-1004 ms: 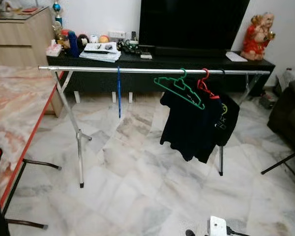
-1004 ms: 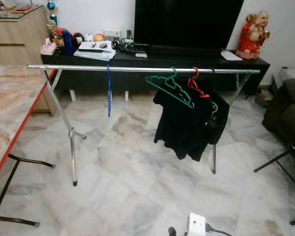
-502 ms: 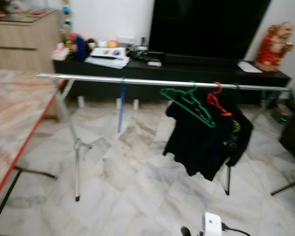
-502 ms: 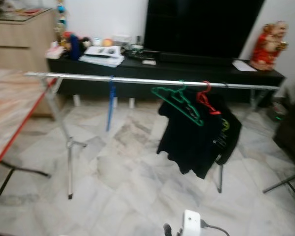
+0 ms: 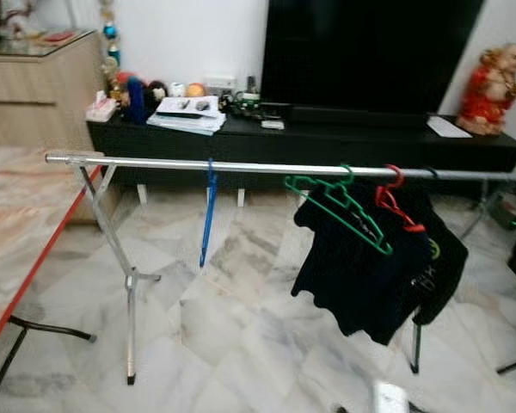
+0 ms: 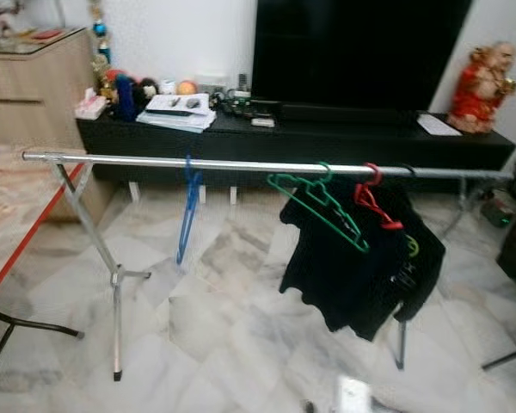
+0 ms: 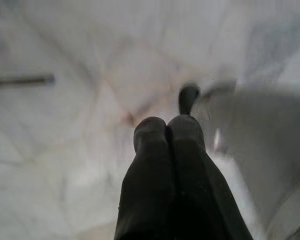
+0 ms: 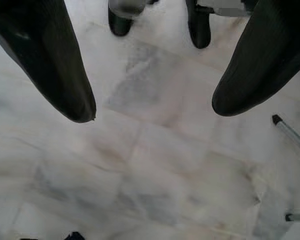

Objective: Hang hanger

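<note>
- A marble floor (image 5: 241, 335) was seen across the whole room, with a dark television (image 5: 370, 52) on a long black cabinet (image 5: 327, 142) at the back wall.
- A metal clothes rail (image 5: 241, 166) was seen stretched across the room on crossed legs, between the cabinet and the robot.
- A black shirt (image 5: 370, 275) was seen draped near the rail's right end, under a red hanger (image 5: 394, 202).
- A green hanger (image 5: 344, 206) was seen hooked on the rail just beside the red one, empty and tilted; a blue hanger (image 5: 207, 211) was seen hanging edge-on, well apart towards the left.
- None of the hangers was held, so which one the task meant could not be told.
- The hangers were judged to be light, stiff plastic, somewhat slippery and free to swing; a hold on the straight bar or the neck below the hook was judged best, leaving the hook free for the rail.
- The left gripper (image 7: 168, 125) was seen pointing down at the floor, its two fingers pressed together on nothing.
- The right gripper (image 8: 152, 112) was likewise seen above the floor, its fingers spread wide and empty.
</note>
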Available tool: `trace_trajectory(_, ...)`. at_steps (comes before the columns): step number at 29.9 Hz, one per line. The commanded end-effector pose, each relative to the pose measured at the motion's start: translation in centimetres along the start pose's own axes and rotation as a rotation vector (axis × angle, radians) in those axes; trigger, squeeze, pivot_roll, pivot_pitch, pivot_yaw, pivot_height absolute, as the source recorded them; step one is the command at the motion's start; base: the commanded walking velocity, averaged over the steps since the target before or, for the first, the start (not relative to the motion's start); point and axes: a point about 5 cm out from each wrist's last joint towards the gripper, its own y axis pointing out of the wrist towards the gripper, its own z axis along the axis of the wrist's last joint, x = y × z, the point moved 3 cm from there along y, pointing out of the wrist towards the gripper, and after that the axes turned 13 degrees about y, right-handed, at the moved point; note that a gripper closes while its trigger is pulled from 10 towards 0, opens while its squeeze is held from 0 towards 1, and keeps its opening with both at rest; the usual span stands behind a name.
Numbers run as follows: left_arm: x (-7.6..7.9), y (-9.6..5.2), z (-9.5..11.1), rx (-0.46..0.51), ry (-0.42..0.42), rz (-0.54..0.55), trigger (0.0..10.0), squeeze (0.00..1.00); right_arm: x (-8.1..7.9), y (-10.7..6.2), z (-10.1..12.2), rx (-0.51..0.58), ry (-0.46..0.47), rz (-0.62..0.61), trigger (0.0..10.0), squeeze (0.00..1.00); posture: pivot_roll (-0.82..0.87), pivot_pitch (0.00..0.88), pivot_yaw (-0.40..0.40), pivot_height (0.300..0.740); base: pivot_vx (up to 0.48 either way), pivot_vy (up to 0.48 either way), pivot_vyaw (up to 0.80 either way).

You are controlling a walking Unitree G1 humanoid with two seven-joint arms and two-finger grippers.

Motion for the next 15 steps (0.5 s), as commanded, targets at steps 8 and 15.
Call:
trace_trajectory(8,1.9,0.1,0.2,0.006,0.007,-0.053,10.0,0.0,1.7,-0.3,0.1,0.0,-0.002,-0.034,10.0,0.0,0.0,0.0,-0.051,0.74,0.352,0.0,0.0)
trace_trajectory(15,-1.2,-0.7,-2.4,-0.031,0.012,-0.02,10.0,0.0,1.6,-0.3,0.0,-0.008,-0.018,-0.024,10.0,0.0,-0.01,0.0,-0.052,0.74,0.352,0.0,0.0)
